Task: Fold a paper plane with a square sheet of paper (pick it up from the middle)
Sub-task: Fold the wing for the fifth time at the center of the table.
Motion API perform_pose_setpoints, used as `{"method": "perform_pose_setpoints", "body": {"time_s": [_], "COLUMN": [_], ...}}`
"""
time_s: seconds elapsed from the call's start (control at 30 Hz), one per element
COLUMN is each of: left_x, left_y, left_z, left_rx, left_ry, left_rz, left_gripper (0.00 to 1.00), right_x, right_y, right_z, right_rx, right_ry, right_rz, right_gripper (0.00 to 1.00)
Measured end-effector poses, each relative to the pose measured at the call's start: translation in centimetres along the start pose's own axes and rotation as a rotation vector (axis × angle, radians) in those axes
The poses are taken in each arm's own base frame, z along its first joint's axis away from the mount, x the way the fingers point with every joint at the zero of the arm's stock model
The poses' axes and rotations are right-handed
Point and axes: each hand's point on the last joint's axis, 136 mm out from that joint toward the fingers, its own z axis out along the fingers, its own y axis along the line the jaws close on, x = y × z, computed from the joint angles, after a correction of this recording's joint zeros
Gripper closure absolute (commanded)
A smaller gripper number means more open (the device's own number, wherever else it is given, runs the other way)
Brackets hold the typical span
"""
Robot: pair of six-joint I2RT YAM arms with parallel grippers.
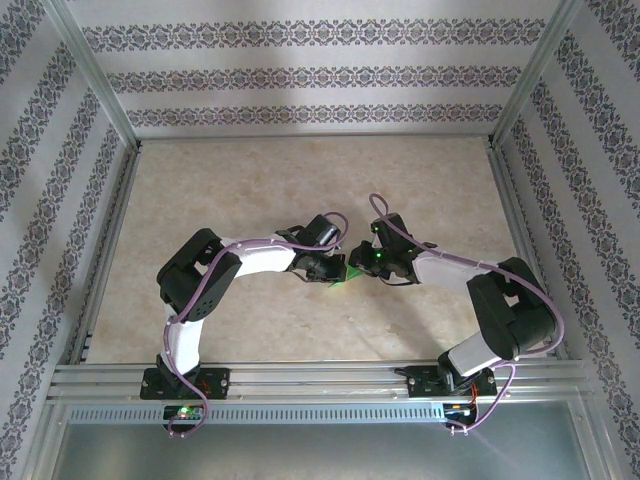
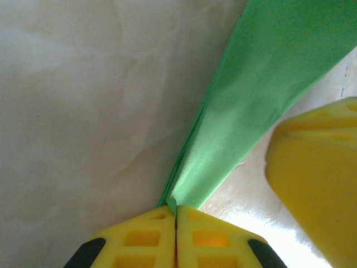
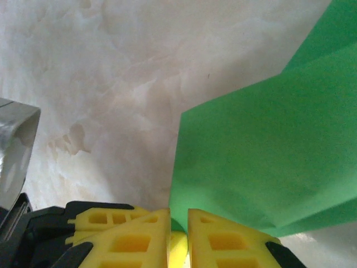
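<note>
The bright green sheet of paper (image 1: 351, 273) is folded into layers and hangs between both grippers over the middle of the table. My left gripper (image 2: 176, 212) is shut on one narrow folded end of the paper (image 2: 262, 95), with the jaws pressed together. My right gripper (image 3: 179, 215) stands with its jaws a narrow gap apart. A lower corner of the paper (image 3: 262, 156) dips into that gap. In the top view the left gripper (image 1: 335, 269) and the right gripper (image 1: 363, 262) nearly meet tip to tip. A yellow finger (image 2: 318, 178) of the right gripper shows beside the paper.
The tabletop (image 1: 300, 180) is pale marbled beige, walled by patterned panels and metal frame posts (image 1: 100, 80). An aluminium rail (image 1: 320, 378) runs along the near edge with both arm bases on it. Both arms bend inward towards the centre.
</note>
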Motion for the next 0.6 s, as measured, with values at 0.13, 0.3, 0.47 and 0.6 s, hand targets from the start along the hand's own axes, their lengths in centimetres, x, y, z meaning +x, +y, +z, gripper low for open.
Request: {"method": "perform_pose_setpoints", "body": {"time_s": [0.13,0.3,0.47,0.6], "left_x": [0.0,0.0,0.0,0.0], "left_y": [0.0,0.0,0.0,0.0], "left_z": [0.0,0.0,0.0,0.0], "left_rx": [0.000,0.000,0.001,0.003], "left_ry": [0.000,0.000,0.001,0.002], "left_rz": [0.000,0.000,0.000,0.000], "left_gripper": [0.92,0.92,0.92,0.92], "right_x": [0.2,0.6,1.0,1.0], "right_y": [-0.5,-1.2,-2.1,-2.3], "right_z": [0.8,1.2,1.3,1.3], "right_rx": [0.011,0.022,0.030,0.030], "right_ry": [0.014,0.024,0.025,0.022], "right_rz": [0.025,0.038,0.047,0.049], "right_gripper": [0.83,0.84,0.84,0.83]}}
